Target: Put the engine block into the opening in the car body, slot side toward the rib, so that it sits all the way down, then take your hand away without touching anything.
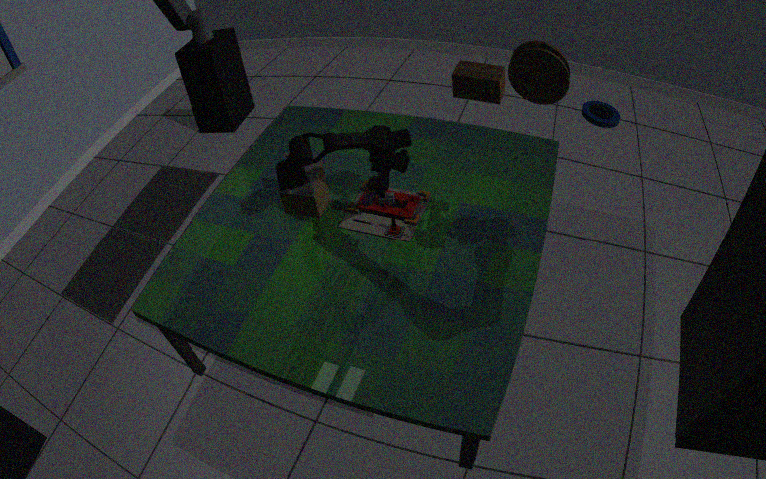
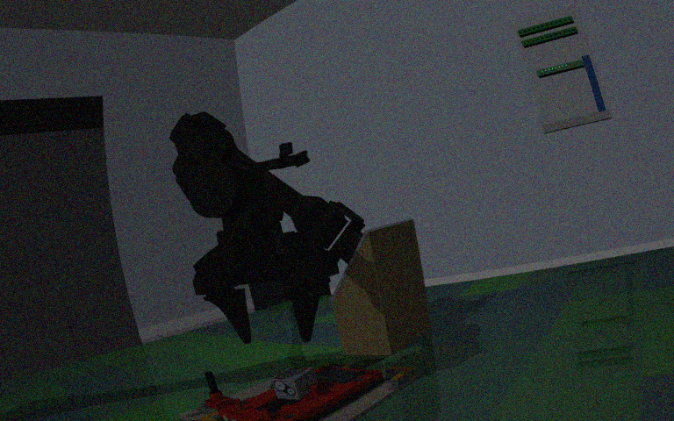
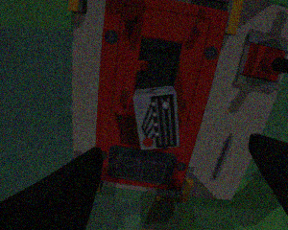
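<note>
The red car body lies on a pale board. The engine block, light grey with black stripes on top, sits on the body, slightly turned. In the wrist view it is between the dark opening and a dark grey ribbed part. In the exterior view it stands up above the red surface. How deep it sits, and its slot side and the rib, I cannot make out. My gripper is open and empty, fingers pointing down, above the body and the block, touching neither.
A red piece with a black upright stick stands on the pale board beside the body. A tan wedge-shaped block stands near the arm's base. The green and blue table carries everything.
</note>
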Controlling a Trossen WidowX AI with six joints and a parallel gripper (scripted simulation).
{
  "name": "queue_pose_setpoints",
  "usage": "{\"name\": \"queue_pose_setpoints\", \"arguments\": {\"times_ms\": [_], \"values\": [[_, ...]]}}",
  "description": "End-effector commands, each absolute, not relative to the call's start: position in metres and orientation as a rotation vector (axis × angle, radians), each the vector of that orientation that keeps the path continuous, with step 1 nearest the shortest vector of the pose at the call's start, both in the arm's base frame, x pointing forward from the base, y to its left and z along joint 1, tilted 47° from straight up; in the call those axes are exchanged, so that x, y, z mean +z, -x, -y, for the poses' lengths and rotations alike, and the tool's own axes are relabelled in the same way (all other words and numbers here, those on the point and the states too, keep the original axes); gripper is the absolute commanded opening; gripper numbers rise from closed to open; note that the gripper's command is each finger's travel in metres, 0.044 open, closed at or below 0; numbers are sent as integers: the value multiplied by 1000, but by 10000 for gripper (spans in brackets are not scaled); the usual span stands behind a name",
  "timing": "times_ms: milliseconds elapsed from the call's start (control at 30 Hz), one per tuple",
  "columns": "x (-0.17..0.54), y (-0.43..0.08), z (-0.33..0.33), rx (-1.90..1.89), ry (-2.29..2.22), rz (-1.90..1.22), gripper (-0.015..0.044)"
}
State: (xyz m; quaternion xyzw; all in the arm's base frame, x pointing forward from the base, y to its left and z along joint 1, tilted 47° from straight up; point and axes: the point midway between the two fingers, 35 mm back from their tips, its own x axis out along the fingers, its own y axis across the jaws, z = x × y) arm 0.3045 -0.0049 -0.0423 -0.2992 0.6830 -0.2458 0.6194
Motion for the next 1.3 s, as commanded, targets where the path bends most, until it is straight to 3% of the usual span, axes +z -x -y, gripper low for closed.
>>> {"name": "queue_pose_setpoints", "arguments": {"times_ms": [0,1267], "values": [[-45,-303,8,-561,720,-1584,440],[-88,-298,38,-563,721,-1584,440]]}}
